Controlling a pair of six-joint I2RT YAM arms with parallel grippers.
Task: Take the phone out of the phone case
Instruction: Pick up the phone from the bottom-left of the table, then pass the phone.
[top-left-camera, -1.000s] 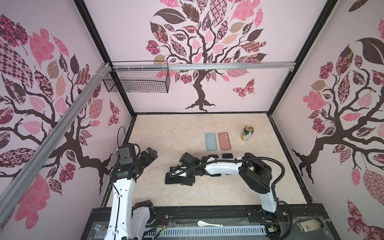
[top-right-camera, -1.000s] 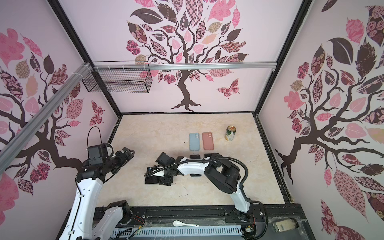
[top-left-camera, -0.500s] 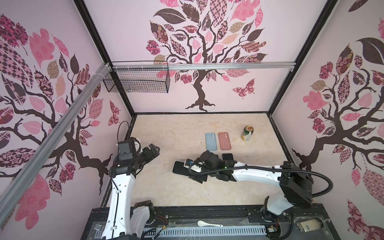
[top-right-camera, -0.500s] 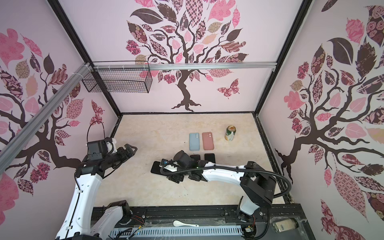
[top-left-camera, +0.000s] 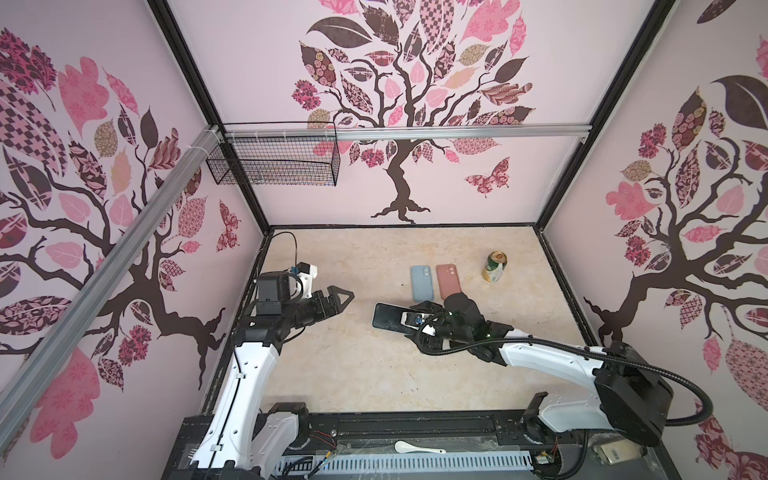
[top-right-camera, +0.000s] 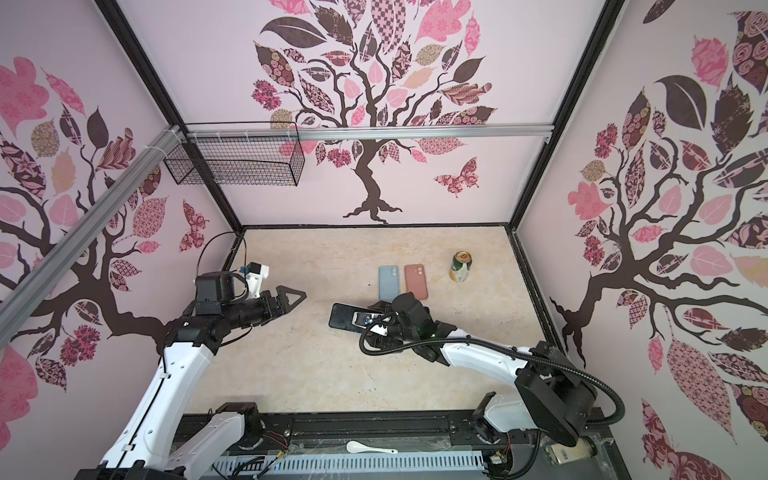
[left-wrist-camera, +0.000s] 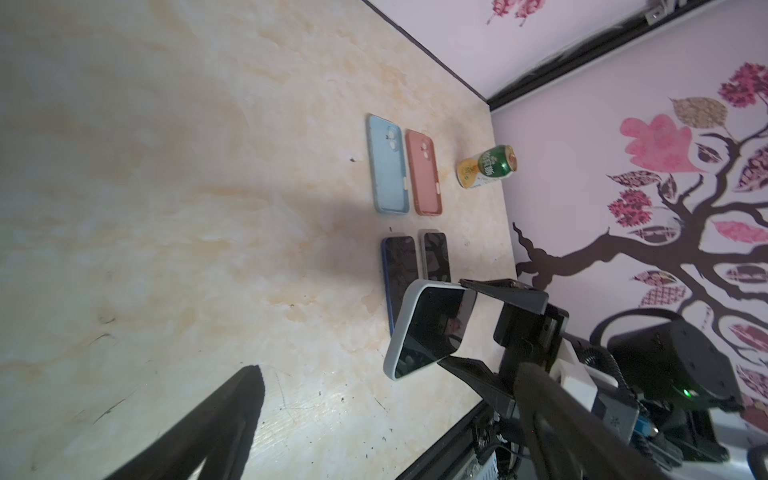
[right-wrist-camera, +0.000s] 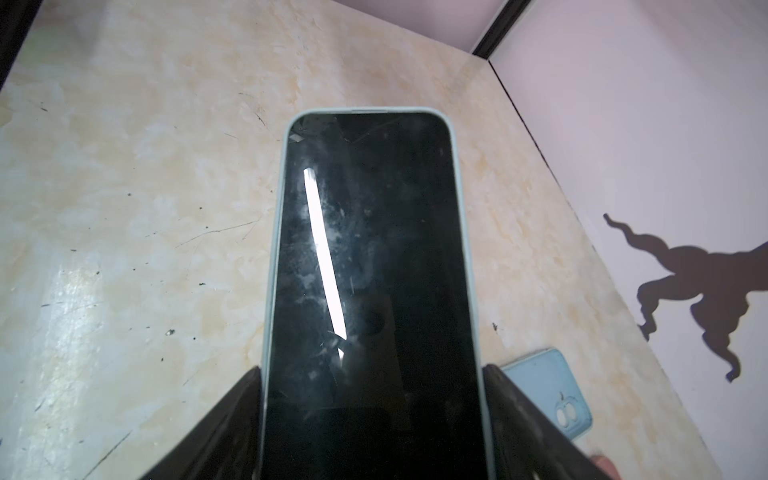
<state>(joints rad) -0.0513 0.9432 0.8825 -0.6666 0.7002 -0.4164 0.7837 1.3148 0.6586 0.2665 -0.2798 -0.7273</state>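
Note:
A dark-screened phone sits inside a pale grey-green phone case, screen up. My right gripper is shut on its long sides and holds it lifted off the table. In both top views the phone sticks out leftward from the right gripper. The left gripper hangs open and empty a short way left of it, pointing at it. The left wrist view shows the cased phone between the right fingers, beyond the open left gripper.
A blue case and a pink case lie behind the right gripper, with a can further right. Two bare phones lie under the held phone. A wire basket hangs on the back left wall.
The right arm has drawn back to the right and carried the cased phone up and toward the middle. The left gripper has swung rightward toward it.

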